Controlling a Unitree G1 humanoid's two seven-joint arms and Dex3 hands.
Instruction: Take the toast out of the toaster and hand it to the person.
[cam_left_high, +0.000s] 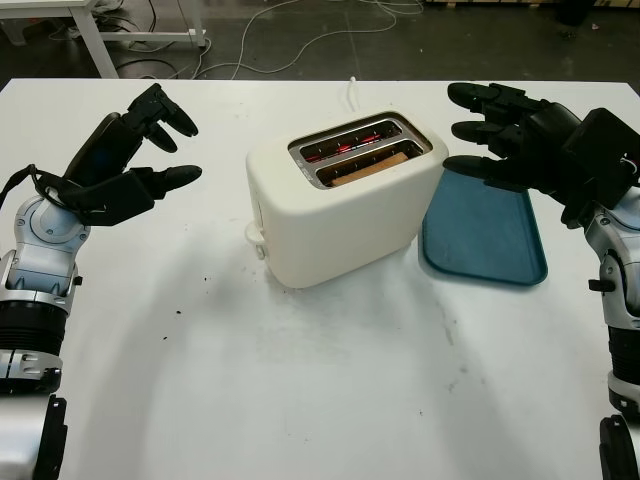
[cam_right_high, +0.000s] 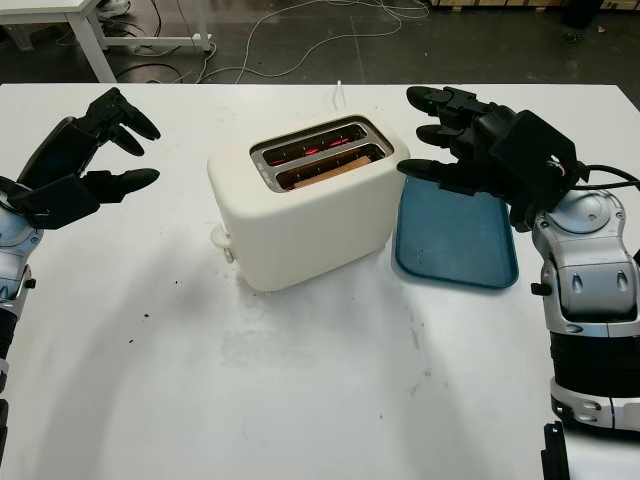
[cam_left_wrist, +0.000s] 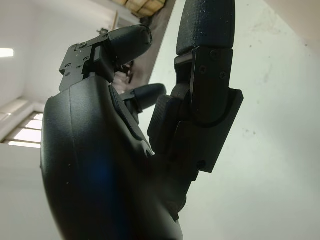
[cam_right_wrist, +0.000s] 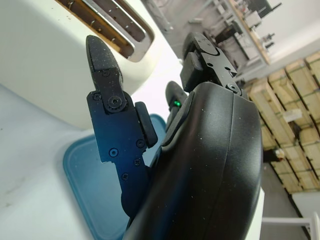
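A cream two-slot toaster (cam_left_high: 340, 205) stands in the middle of the white table (cam_left_high: 300, 400). A slice of toast (cam_left_high: 368, 165) sits low in its nearer slot; the farther slot glows red inside. My right hand (cam_left_high: 480, 130) hovers open just right of the toaster's top, over the blue tray (cam_left_high: 490, 235). The toaster (cam_right_wrist: 45, 60) and the tray (cam_right_wrist: 95, 180) also appear in the right wrist view. My left hand (cam_left_high: 160, 140) is held open above the table, well left of the toaster, holding nothing.
A white cord (cam_left_high: 352, 92) runs from behind the toaster toward the table's far edge. Crumbs (cam_left_high: 205, 282) dot the table in front. Beyond the table are a desk leg (cam_left_high: 95, 40) and cables (cam_left_high: 300, 40) on the dark floor.
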